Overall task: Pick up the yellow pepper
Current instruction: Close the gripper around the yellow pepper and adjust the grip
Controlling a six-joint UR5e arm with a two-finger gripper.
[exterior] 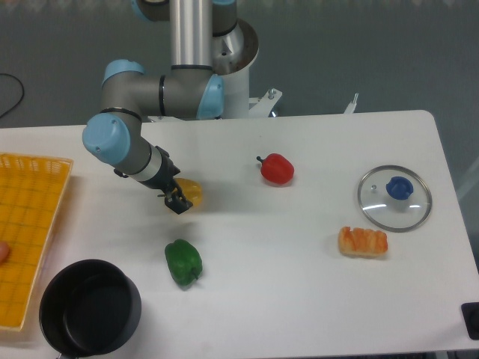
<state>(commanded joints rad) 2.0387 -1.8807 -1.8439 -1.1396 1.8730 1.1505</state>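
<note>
**Yellow pepper at the table's left-centre**

The yellow pepper is small, glossy and blocky, partly hidden on its left side by dark fingers. It sits above the green pepper, well left of the red one.

gripper at yellow pepper; green pepper nearby
</note>
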